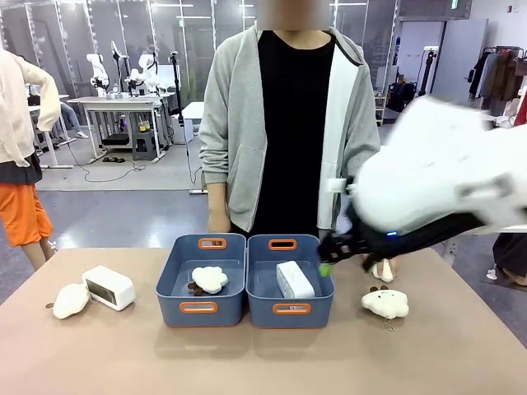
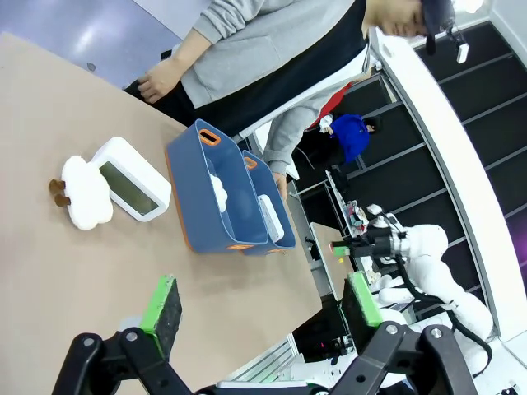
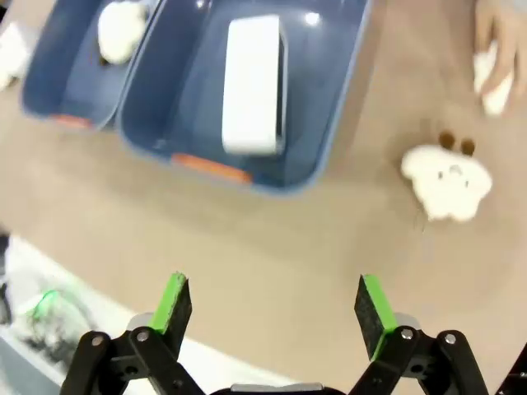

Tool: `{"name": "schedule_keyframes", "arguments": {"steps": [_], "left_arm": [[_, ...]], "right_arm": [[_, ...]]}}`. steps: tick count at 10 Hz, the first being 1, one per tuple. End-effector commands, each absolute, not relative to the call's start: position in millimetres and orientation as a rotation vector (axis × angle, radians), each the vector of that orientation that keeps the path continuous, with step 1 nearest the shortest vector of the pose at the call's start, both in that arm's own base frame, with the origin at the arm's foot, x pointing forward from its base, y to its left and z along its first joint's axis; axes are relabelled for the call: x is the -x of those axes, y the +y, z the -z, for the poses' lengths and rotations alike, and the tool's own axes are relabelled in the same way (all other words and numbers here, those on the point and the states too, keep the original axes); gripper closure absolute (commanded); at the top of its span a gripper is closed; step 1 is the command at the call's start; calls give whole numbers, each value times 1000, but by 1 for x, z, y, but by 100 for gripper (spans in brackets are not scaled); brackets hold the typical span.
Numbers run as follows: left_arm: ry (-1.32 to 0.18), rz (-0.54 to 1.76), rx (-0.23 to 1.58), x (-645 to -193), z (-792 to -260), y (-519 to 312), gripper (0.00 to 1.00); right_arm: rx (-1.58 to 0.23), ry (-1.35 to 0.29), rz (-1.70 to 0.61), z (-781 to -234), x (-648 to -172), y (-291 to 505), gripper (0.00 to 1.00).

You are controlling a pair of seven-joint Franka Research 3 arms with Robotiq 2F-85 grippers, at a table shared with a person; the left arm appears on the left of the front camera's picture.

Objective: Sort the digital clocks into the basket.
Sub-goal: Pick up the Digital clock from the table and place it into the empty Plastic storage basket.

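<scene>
One white digital clock (image 1: 295,280) lies inside the right-hand blue basket (image 1: 290,309), also seen from above as clock (image 3: 254,82) in basket (image 3: 329,156). A second clock (image 1: 108,287) stands on the table at the left, dark face showing (image 2: 132,183). My right gripper (image 1: 328,257) hovers blurred over the basket's right rim. In its own view the right gripper (image 3: 273,303) is open and holds nothing, well above the table. My left gripper (image 2: 262,303) is open too, high above the table and far from the second clock.
A twin blue bin (image 1: 200,308) on the left holds a cream plush (image 1: 209,279). Other plush toys lie beside the left clock (image 1: 70,300) and right of the basket (image 1: 384,302). The person's hand (image 1: 383,269) rests near that plush at the far edge.
</scene>
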State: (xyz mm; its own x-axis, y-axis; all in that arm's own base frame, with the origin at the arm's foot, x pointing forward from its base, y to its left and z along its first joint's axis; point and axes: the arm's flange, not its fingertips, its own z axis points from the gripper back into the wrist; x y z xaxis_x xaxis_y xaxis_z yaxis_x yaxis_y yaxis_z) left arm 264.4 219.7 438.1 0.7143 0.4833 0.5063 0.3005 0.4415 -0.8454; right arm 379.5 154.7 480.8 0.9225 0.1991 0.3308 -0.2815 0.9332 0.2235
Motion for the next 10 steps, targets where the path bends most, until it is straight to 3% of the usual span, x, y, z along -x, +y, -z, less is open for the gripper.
{"name": "schedule_keyframes", "arguments": {"steps": [1, 4, 7, 10], "left_arm": [[-824, -120, 1157, -264, -440, 220, 0], [-824, -120, 1157, -264, -440, 220, 0], [-824, -120, 1157, -264, -440, 220, 0], [-824, -120, 1157, -264, -440, 220, 0]], "right_arm": [[-477, -236, -187, -512, -375, 60, 0], [-750, -240, -53, -510, -351, -52, 0], [-1043, -338, 87, -468, -281, -165, 0], [-1143, -439, 180, -431, -234, -229, 0]]}}
